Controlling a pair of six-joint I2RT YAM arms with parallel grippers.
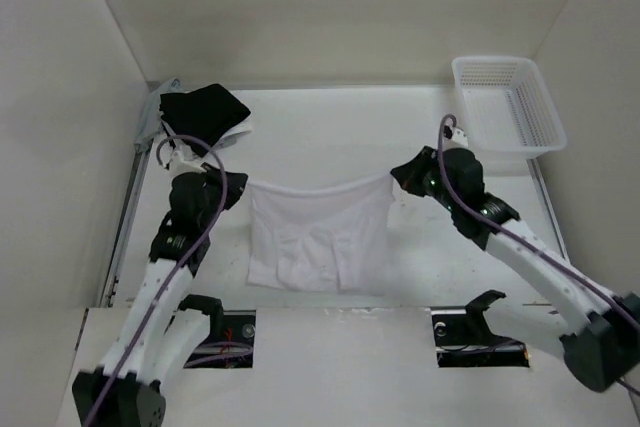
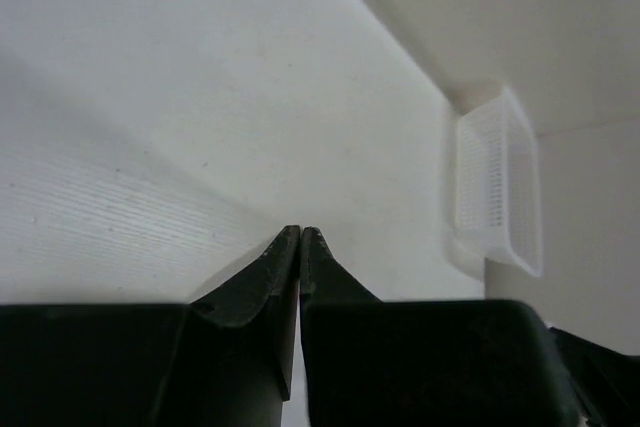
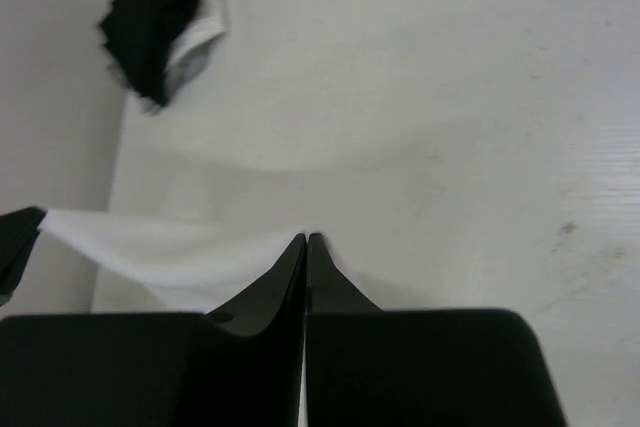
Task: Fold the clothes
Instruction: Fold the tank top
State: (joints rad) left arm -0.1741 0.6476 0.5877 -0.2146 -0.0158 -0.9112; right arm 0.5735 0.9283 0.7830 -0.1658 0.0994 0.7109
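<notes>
A robotics lab cell: bare white walls (image 1: 330,7) box in a table (image 1: 330,127) carrying two arms (image 1: 165,287) (image 1: 530,253)

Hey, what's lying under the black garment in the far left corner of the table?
A pale cloth pokes out from under one edge of the black garment. The rest of that cloth is covered, so I can't tell what it is.

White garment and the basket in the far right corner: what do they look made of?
The white garment: thin, soft fabric, matte; its top edge sags between the two held corners and the body wrinkles. Woven or knit cannot be told. The basket: probably moulded plastic, white, slightly translucent; regular lattice of holes in walls and floor, stiff rim.
</notes>
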